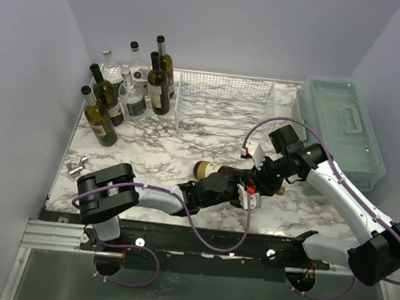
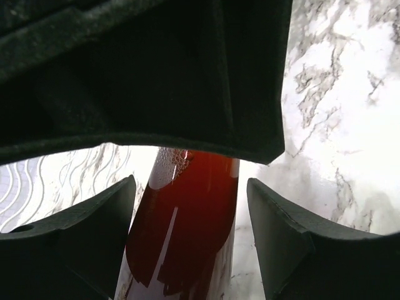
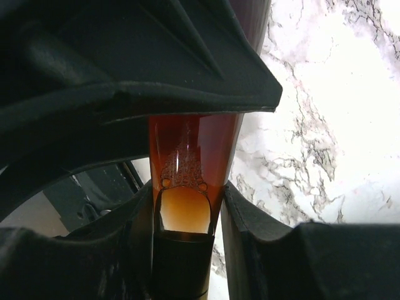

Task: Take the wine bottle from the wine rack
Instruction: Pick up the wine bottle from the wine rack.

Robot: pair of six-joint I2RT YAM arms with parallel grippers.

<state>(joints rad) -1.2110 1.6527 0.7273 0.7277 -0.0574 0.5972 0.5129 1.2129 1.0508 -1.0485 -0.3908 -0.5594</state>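
- Well, on the right wrist camera I see the right gripper closed on the neck of the bottle. Both fingers press against the glass, just beside the dark capsule.
- The liquid in the neck looks amber and red, with small bubbles in it.
- The left gripper is open around the body of the same bottle, with one finger on each side.
- I can see a gap between each of these fingers and the red glass, wider on the right side, so this gripper does not hold it.
- From the top camera, the bottle lies on its side in the near-middle part of the table. Its base points to the left and its neck to the right.
- Both arms meet over the bottle and cover most of it, so only the base end with a pale label shows clearly.
- I cannot tell if the bottle rests on the marble top or hangs just above it.
- The rack is at the back middle of the table. The bottle is off it, in front of it and well apart.
- A group of other bottles stands upright at the back left, just beside the rack.
- A green-grey box with a handle is at the right edge, near the rack's right side.
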